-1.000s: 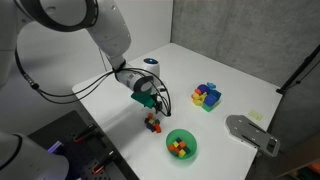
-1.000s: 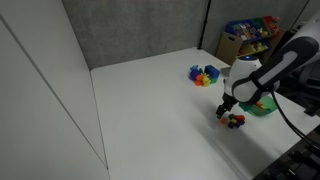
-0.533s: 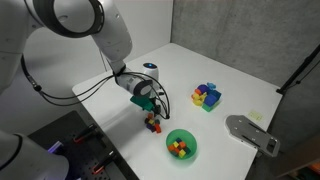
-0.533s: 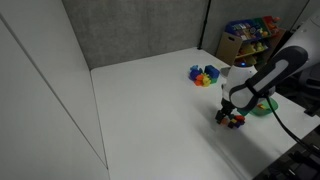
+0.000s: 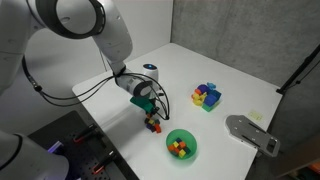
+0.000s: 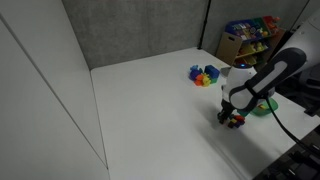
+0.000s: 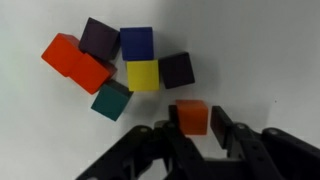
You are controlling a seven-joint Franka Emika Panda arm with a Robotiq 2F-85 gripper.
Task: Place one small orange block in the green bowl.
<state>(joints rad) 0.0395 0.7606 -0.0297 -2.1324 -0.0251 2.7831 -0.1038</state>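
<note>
In the wrist view the small orange block [image 7: 191,116] lies on the white table, a little apart from the other cubes. My gripper [image 7: 194,119] is closing on it, one black finger on each side. In both exterior views the gripper [image 5: 152,113] [image 6: 231,112] points down at the block cluster [image 5: 153,124] on the table. The green bowl [image 5: 193,150] stands just beside the cluster near the table edge, with several small blocks inside. In an exterior view the bowl [image 6: 264,109] is partly hidden behind my arm.
Close to the orange block lie two red blocks [image 7: 75,62], two dark purple cubes [image 7: 99,37], a blue cube [image 7: 136,43], a yellow cube [image 7: 143,75] and a teal cube [image 7: 111,100]. A pile of colourful blocks [image 5: 207,96] and a grey object [image 5: 250,133] stand farther off.
The gripper came down slightly onto the block cluster and its jaws narrowed from wide open around the orange block.
</note>
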